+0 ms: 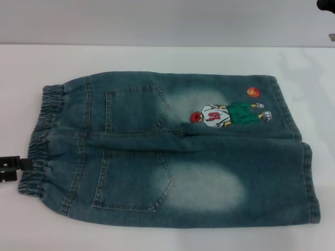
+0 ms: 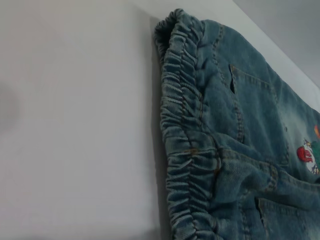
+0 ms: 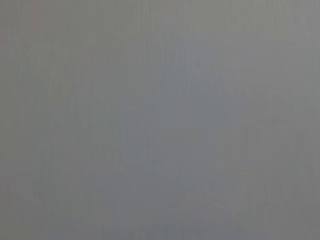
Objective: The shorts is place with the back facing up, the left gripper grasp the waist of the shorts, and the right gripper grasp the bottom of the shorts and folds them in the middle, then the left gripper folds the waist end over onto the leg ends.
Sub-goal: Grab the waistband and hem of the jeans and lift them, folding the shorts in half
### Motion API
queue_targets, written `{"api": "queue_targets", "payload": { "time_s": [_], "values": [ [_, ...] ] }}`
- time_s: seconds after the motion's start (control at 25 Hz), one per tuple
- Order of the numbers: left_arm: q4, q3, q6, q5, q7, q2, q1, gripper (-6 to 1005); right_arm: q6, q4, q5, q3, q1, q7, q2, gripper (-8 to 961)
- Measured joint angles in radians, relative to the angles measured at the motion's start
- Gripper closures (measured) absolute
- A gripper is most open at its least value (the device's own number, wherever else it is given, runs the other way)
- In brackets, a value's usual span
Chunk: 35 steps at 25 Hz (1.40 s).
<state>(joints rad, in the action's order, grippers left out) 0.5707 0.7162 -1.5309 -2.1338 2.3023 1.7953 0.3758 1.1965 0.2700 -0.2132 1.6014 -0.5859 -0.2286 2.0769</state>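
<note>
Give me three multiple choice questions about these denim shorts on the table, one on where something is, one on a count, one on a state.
1. Where is the left tool in the head view?
A. Over the cartoon print
B. At the waist of the shorts
C. At the leg hems

2. How many back pockets show on the shorts?
A. One
B. Two
C. Four

3. How do the shorts lie?
A. Spread flat, unfolded
B. Folded in half
C. Rolled up

Answers: 1 B, the black tool sits at the ruffled elastic band's edge. 2 B, two patch pockets are visible, one per side. 3 A, both legs and the waist lie open on the white table. The right tool is only a dark corner at the frame's top right.
</note>
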Motion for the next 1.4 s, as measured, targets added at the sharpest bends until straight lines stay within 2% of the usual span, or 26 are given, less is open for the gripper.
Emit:
{"api": "queue_targets", "payload": {
  "time_s": [0.48,1.16,1.4],
  "values": [
    [0.000,0.000,0.000,-0.020,0.005,-0.001,0.003,285,0.000,0.000,0.000,-0.004,0.000,0.000,0.000,406],
    [0.000,-0.008,-0.008,-0.043,0.005,0.012,0.009,291,0.000,0.000,0.000,-0.003,0.000,0.000,0.000,405],
    [0.000,-0.008,-0.043,-0.038,0.003,0.017,0.030,293,0.000,0.000,0.000,-0.003,0.000,0.000,0.000,406]
  ]
}}
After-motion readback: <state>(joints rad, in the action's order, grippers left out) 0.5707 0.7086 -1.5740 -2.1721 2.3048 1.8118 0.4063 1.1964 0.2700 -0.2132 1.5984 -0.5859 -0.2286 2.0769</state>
